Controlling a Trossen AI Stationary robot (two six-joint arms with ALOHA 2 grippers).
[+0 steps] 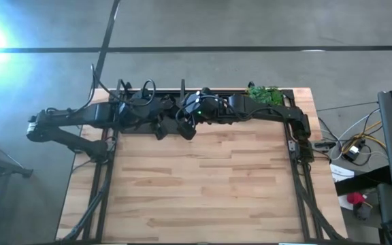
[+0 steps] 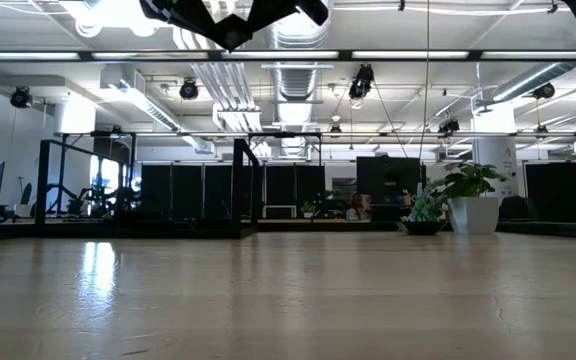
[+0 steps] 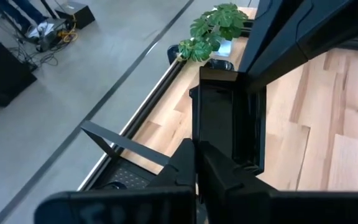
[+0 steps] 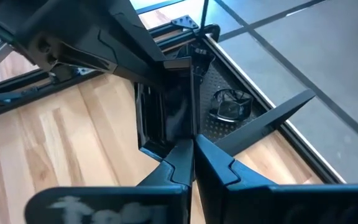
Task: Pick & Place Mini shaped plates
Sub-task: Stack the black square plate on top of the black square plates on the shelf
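Observation:
No mini shaped plates show in any view. Both arms are folded along the table's far edge, with their grippers facing each other near its middle. My left gripper (image 1: 174, 124) points toward the table's right and its fingers are shut together in the left wrist view (image 3: 195, 158). My right gripper (image 1: 190, 117) points toward the table's left and is also shut in the right wrist view (image 4: 193, 152). Each gripper is empty, just short of the other arm's dark wrist housing.
A small green leafy plant (image 1: 264, 94) stands at the table's far right corner and shows in the left wrist view (image 3: 213, 28). The bare wooden tabletop (image 1: 203, 184) stretches from the arms to the near edge. Black frame rails (image 1: 298, 177) run along both sides. Cables lie on the floor at right (image 1: 356, 146).

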